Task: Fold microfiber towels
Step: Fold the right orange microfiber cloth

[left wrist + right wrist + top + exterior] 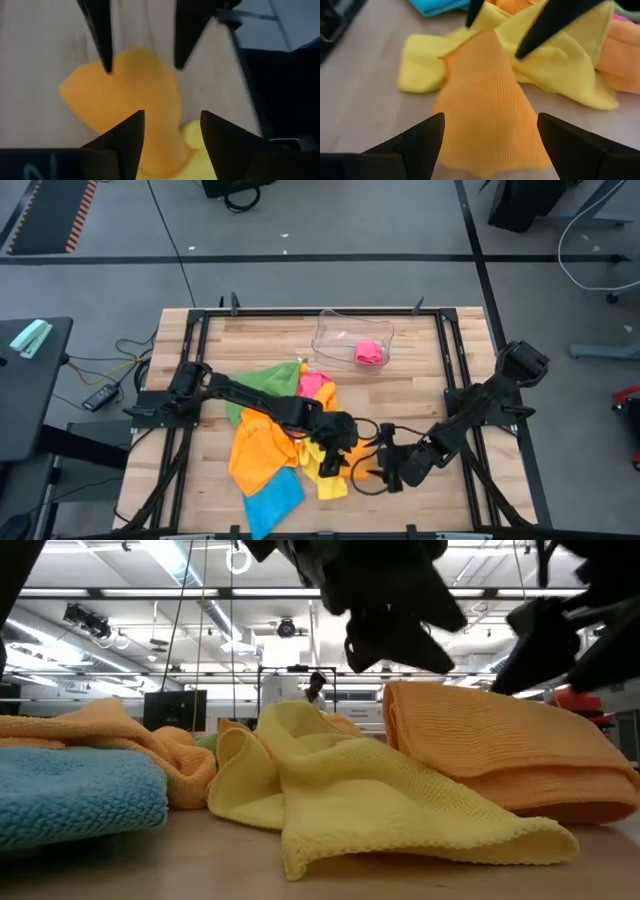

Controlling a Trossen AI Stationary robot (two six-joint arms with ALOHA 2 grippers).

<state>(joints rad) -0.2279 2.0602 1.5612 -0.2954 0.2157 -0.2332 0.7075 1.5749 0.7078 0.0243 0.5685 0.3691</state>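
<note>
wooden slatted table (420, 380) in a black frame, holding a heap of soft square microfiber towels: green towel (268, 378) and pink towel (318, 387) toward the far side, large orange towel (258, 448) crumpled at the heap's left, blue towel (272, 498) at the near edge, yellow towel (327, 472) spread just right of the blue one. small folded orange towel (487, 105) lying flat on the wood, touching the yellow towel. left gripper (170, 127) above the folded orange towel, fingers apart, clamped on nothing. right gripper (490, 137) facing it across the same towel, fingers spread wide, empty. clear plastic tray (352, 338) near the far edge, well apart from the heap, with another pink cloth (369, 353) inside.
</note>
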